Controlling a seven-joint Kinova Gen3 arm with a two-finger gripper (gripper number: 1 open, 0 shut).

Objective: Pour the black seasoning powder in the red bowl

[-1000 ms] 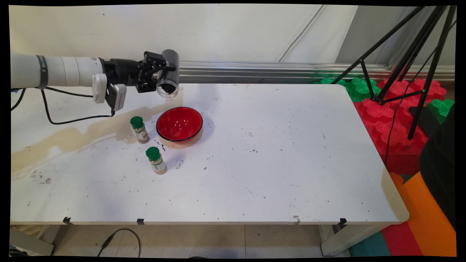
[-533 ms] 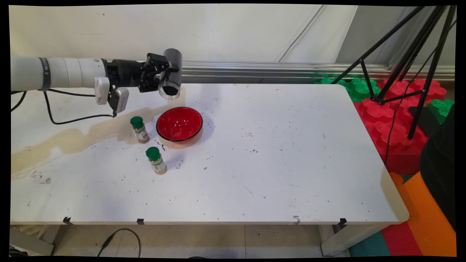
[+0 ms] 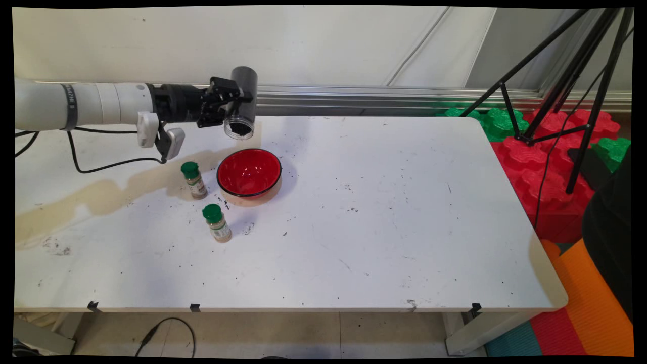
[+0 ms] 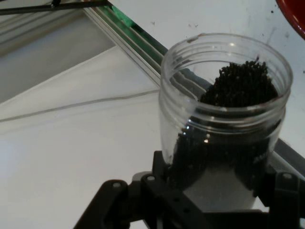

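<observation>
Now jar (image 3: 241,103) shifted right, nearer bowl (image 3: 249,172).

Bright, even light falls on the white table (image 3: 384,212). The red bowl (image 3: 249,172) casts a soft shadow to its right, and small glints shine inside it. In the hand view the clear jar (image 4: 224,119) is sharp, with highlights along its rim; the wall behind it is softly blurred.
</observation>
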